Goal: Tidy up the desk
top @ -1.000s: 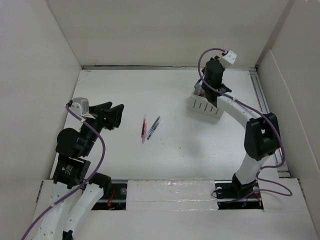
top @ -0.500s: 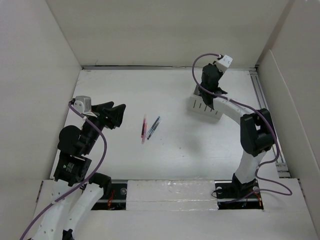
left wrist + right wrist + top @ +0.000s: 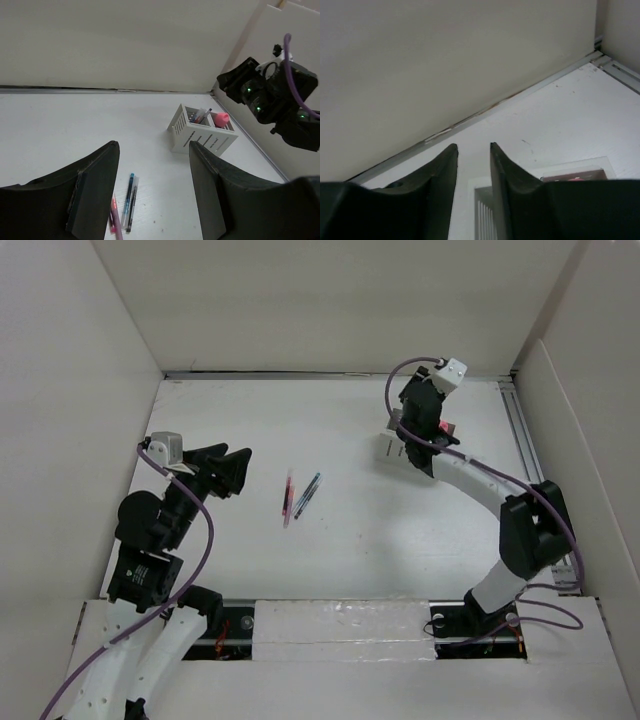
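Note:
The desk (image 3: 350,550) is a white tabletop between white walls. Four pens lie at its middle: two pink-red ones (image 3: 288,498) and two blue-black ones (image 3: 307,495); all also show low in the left wrist view, pink (image 3: 116,220) and blue-black (image 3: 130,200). My left gripper (image 3: 225,472) is open and empty, left of the pens, pointing at them (image 3: 152,145). My right gripper (image 3: 423,382) hangs over the white organizer box (image 3: 392,452), its jaws a narrow gap apart with nothing between them (image 3: 472,146). The box (image 3: 202,132) holds pens and a pink item (image 3: 221,118).
A metal rail (image 3: 520,435) runs along the desk's right edge and another (image 3: 300,373) along the back wall. White walls close in the left, back and right. The right arm (image 3: 272,100) stands above the box. Arm bases sit at the near edge.
My right wrist has shifted slightly toward the near edge over the organizer box while its elbow swung out to the right. My left arm edged slightly and then stayed still. The pens have not moved.

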Available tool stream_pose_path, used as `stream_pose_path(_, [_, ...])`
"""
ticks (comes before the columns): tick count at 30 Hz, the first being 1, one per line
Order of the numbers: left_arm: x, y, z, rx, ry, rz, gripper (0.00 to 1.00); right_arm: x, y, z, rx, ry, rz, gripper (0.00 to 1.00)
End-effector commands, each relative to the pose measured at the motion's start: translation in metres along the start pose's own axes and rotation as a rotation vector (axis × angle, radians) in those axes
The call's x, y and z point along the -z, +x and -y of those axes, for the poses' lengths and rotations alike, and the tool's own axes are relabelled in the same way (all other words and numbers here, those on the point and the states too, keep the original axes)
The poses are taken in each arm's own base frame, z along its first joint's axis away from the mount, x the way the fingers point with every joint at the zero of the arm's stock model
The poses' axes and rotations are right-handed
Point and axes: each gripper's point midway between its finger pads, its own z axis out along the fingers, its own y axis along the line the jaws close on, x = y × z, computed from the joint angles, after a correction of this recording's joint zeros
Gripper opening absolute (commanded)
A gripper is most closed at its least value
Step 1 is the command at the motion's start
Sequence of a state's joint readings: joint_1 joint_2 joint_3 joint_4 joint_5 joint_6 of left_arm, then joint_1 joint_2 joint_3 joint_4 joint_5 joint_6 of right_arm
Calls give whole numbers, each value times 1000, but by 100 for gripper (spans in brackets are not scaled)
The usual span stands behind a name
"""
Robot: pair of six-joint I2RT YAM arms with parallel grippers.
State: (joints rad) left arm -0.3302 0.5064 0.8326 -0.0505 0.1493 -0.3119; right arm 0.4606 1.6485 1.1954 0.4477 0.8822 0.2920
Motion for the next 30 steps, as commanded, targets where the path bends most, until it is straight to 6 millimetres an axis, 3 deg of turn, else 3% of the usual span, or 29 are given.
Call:
stream_pose_path(1, [3, -16, 8, -8, 27, 54, 53, 36, -27, -28, -106, -122, 5, 36])
stream_pose_path(2, [4, -17, 8, -8, 28, 57, 53, 46, -20, -39, -108, -178, -26, 28])
stream_pose_path(3, [4, -16, 9, -8, 31, 56, 53, 64, -1, -49, -93, -223, -77, 11])
stream_pose_path(4, [5, -17, 9, -9, 35, 62, 53, 75, 10, -58, -116, -258, -114, 4])
stream_pose_path(5, [4, -18, 8, -7, 29, 63, 53, 110, 49, -78, -81, -358, -226, 0])
stream_pose_path(6, [4, -18, 8, -7, 29, 63, 53, 111, 49, -79, -103, -356, -231, 0])
stream_pose_path(7, [4, -15, 8, -8, 30, 53, 53, 134, 91, -93, -62, -436, -344, 0])
stream_pose_path(8, [4, -15, 8, -8, 30, 53, 53, 143, 93, -98, -75, -453, -355, 0])
stream_pose_path(9, [4, -16, 9, -9, 35, 54, 53, 154, 107, -104, -62, -480, -396, 0])
stream_pose_path(10, [4, -15, 10, -9, 40, 54, 53, 167, 133, -107, -15, -510, -463, 0])
stream_pose_path(12, [4, -16, 10, -9, 40, 57, 53, 194, 152, -120, 29, -555, -517, 0])
stream_pose_path(13, [3, -15, 9, -7, 36, 52, 53, 203, 169, -119, 72, -556, -553, 6])
stream_pose_path(16, [5, -16, 11, -6, 45, 55, 53, 231, 191, -129, 112, -616, -632, 30])
stream_pose_path(19, [4, -16, 9, -9, 37, 58, 53, 244, 214, -130, 132, -629, -700, 48])
stream_pose_path(24, [5, -16, 10, -10, 42, 59, 53, 247, 245, -127, 184, -606, -764, 50])
stream_pose_path(30, [5, -16, 11, -10, 44, 59, 53, 242, 256, -130, 207, -582, -765, 42])
